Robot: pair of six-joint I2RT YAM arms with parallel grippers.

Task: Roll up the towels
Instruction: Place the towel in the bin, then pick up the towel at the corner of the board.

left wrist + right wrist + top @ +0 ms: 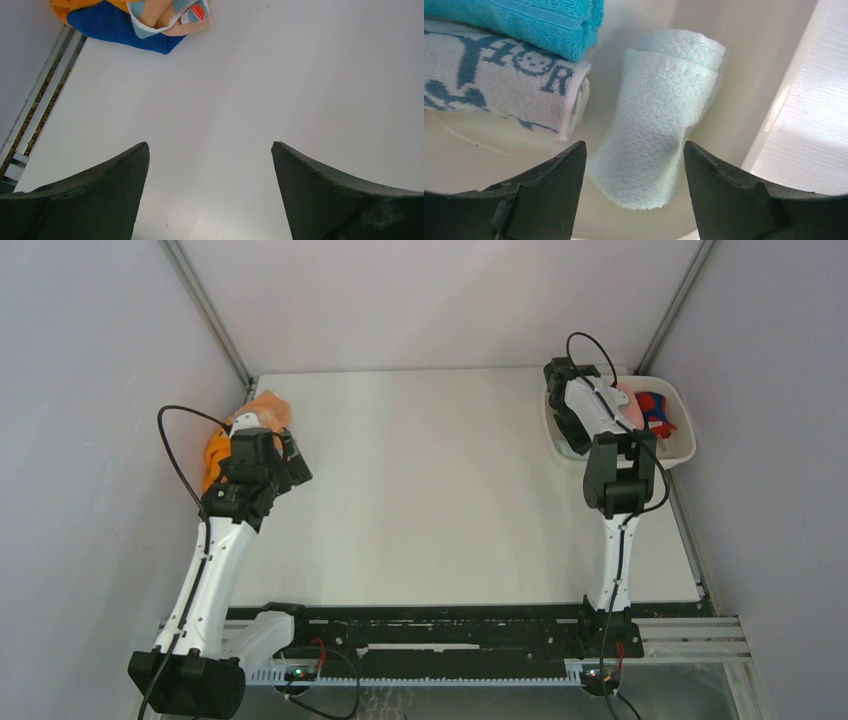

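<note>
An unrolled pile of towels lies at the table's back left. In the left wrist view it shows a dark blue towel, an orange one and a peach one with pale-blue spots. My left gripper is open and empty over bare table, just short of the pile. My right gripper is open inside the white tray. Its fingers stand either side of a rolled pale mint towel lying on the tray floor. A turquoise towel lies beside it.
A rolled white towel with blue lettering lies beside the turquoise one. A pink towel and a blue and red item sit in the tray. The tray wall is close on the right. Walls enclose the table.
</note>
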